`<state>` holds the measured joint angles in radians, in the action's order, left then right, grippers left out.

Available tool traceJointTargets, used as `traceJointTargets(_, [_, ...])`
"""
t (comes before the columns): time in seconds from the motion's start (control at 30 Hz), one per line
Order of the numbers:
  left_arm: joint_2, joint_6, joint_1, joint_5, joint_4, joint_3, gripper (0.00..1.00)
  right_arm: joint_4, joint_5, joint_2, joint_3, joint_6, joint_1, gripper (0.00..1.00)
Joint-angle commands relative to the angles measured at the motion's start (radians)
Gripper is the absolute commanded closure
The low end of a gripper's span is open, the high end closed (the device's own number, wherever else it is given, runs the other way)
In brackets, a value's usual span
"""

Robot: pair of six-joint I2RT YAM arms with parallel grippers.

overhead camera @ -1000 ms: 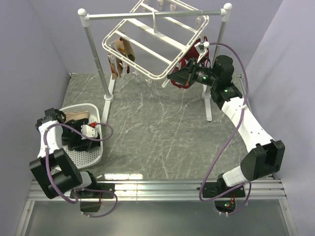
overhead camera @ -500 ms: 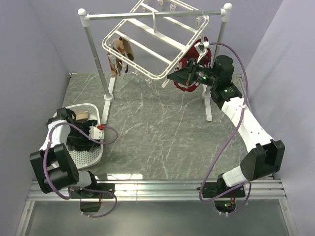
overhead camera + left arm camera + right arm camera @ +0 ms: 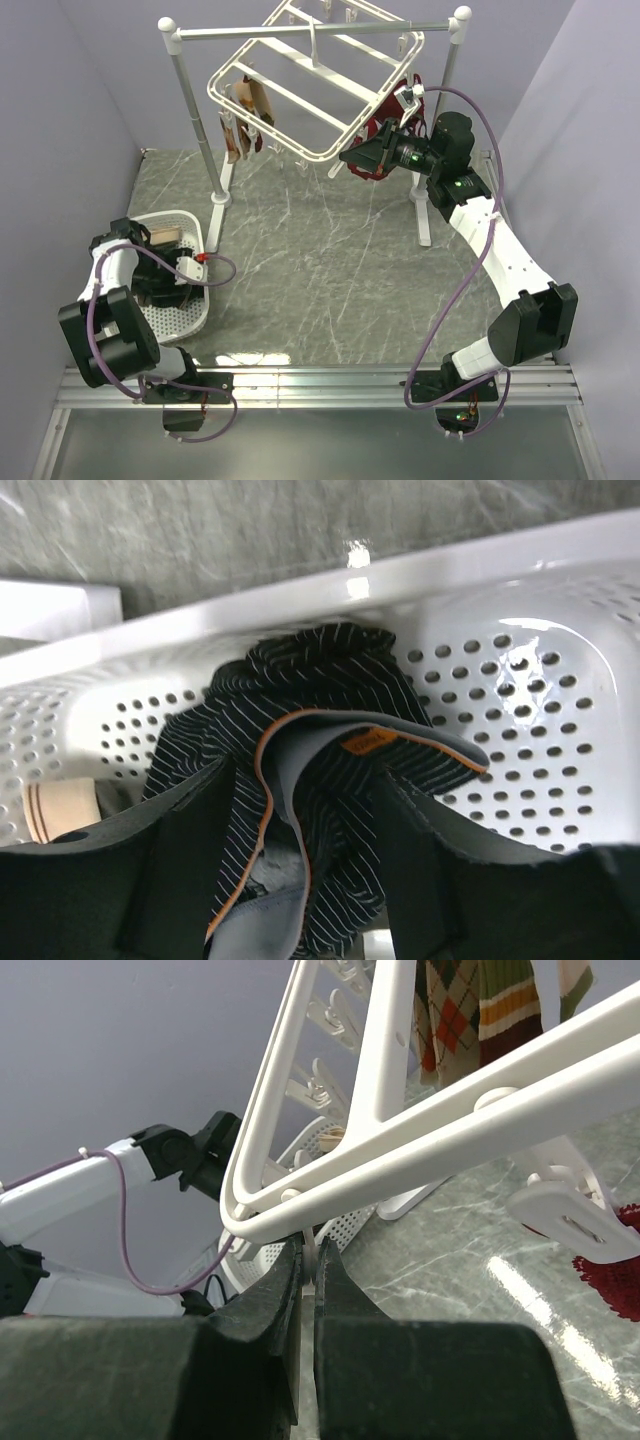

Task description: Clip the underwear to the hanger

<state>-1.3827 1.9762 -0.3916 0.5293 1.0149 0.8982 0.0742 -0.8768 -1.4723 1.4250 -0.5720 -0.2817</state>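
The left hand (image 3: pixel 305 880) is down inside the white perforated basket (image 3: pixel 520 720) at the left of the counter (image 3: pixel 320 270). Its fingers (image 3: pixel 190 860) are spread apart, with the underwear (image 3: pixel 330 695) lying between them. The underwear is dark with thin pinstripes and an orange-edged band, and it sits bunched against the basket's wall. Whether the fingers touch it I cannot tell. The right hand (image 3: pixel 305 1280) is pressed together on a thin white piece under the near corner of the hanger (image 3: pixel 400 1150). The hanger hangs tilted by its hook from the rail stand (image 3: pixel 300 32). An argyle garment (image 3: pixel 455 1010) hangs from the hanger's far side, and a dark red bra (image 3: pixel 376 172) hangs just beside the right hand.
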Motion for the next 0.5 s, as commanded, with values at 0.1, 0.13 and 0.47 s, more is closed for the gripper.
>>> traceJointTargets(0.1, [0.036,0.616,0.002,0.031,-0.045,-0.019,0.38,0.004,-0.004,-0.003,0.038,-0.016,0.001,1.0])
traceJointTargets(0.13, [0.037,0.616,0.003,0.032,-0.065,-0.037,0.37,0.001,-0.004,-0.003,0.038,-0.014,0.003,1.0])
traceJointTargets(0.47, [-0.006,0.616,0.057,0.067,-0.102,-0.019,0.35,-0.007,0.001,-0.008,0.041,-0.017,0.003,1.0])
